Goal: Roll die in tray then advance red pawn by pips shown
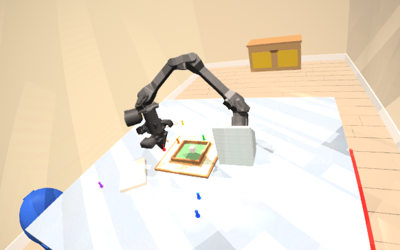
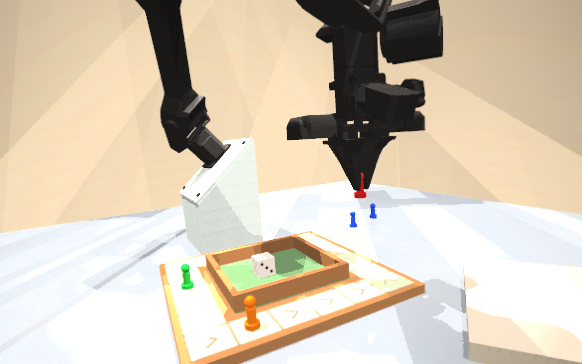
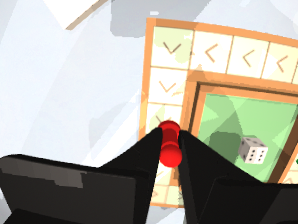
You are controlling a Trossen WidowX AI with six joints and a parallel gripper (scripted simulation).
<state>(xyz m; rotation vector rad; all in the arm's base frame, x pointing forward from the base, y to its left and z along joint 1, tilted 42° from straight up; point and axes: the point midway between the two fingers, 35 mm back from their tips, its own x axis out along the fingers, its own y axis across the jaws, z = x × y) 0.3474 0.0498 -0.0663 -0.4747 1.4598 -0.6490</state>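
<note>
My gripper (image 1: 163, 146) (image 2: 361, 186) (image 3: 169, 135) is shut on the red pawn (image 1: 164, 149) (image 2: 360, 193) (image 3: 170, 156). It holds the pawn upright, raised above the track on the left side of the board (image 1: 182, 173) (image 2: 310, 329) (image 3: 147, 65) in the wrist view. The white die (image 1: 192, 149) (image 2: 263, 265) (image 3: 254, 151) lies inside the wooden tray (image 1: 183, 161) (image 2: 295, 290) on its green floor. In the wrist view its bright upper face shows several pips, apparently in two rows of three. The fingers hide part of the track.
An orange pawn (image 1: 178, 141) (image 2: 251, 314) and a green pawn (image 1: 203, 137) (image 2: 186, 276) stand on the board. Two blue pawns (image 1: 198, 196) (image 2: 353, 219), a purple pawn (image 1: 100, 185) and a yellow pawn (image 1: 183, 122) are off it. A pale slab (image 1: 134, 176) (image 2: 525, 315) lies beside the board.
</note>
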